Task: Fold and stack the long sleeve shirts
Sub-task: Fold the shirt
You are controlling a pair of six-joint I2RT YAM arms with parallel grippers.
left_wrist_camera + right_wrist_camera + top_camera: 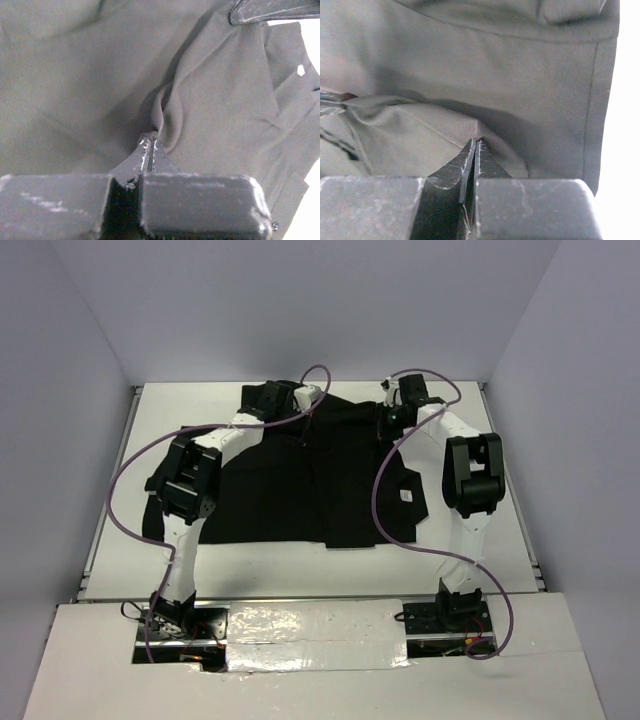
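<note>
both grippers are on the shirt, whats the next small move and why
The left gripper and right gripper are each shut on a pinch of the black shirt, which lies spread on the table. So probably raise both together a little, lifting the pinched cloth for the fold.

Matt black cloth between scuffed hard parts

The long sleeve shirt [300, 490] is soft, matt black cloth, creased into folds. The left gripper [150, 144] and right gripper [476, 143] are hard and black, with scratched faces worn whitish. The table [300, 562] is smooth matt white. The strip [310, 625] along its near edge is crinkled and glossy, and the cables [320, 367] have a smooth purple sheath.
</note>
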